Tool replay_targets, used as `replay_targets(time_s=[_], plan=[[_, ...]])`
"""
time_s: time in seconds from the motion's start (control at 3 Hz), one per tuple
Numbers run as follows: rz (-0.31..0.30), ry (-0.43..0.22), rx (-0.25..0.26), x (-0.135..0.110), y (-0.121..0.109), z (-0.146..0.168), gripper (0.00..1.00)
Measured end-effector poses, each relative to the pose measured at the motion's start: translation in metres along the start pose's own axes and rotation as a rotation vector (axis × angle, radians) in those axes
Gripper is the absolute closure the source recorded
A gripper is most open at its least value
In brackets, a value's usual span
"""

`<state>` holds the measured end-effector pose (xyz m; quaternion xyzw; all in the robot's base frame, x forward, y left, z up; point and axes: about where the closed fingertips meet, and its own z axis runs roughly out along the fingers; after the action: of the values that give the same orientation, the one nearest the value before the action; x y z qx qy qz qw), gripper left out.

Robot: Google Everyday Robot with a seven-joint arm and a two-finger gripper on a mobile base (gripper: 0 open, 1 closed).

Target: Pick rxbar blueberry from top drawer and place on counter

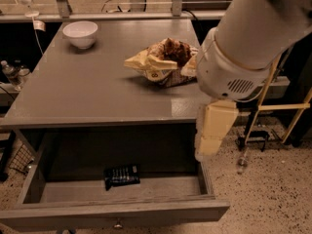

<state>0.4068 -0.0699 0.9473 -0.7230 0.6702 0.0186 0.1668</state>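
The snack bar point(122, 176) is a small flat rectangle in a dark wrapper with pale print too fine to read, lying flat on the floor of the open top drawer point(117, 212), left of its middle. The cream end effector point(210, 135) hangs at the drawer's right wall below the counter point(97, 87) edge; whether it is wide or narrow I cannot tell. The white arm point(253, 33) covers the right edge of the chip bag point(163, 62), and a white bowl point(80, 34) stands far left.

- Looks like a robotics lab or test room, not a home: speckled terrazzo floor point(273, 194), loose black cables point(109, 3) behind the counter.
- Matte grey cabinet counter point(97, 87), backed by metal frame posts point(61, 1).
- Cream gripper point(213, 130) of a bulky white robot arm point(258, 28), hanging beside the counter's right front corner.
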Motion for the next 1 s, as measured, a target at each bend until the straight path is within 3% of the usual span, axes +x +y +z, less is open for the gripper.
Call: replay_targets(time_s=[0.33,0.67,1.0], plan=[[-0.058,-0.019,-0.076,-0.032,0.019,0.040,0.00],[-0.058,-0.020,-0.074,-0.033,0.019,0.039,0.00],[-0.025,-0.047,-0.125,-0.031,0.030,0.071,0.00]])
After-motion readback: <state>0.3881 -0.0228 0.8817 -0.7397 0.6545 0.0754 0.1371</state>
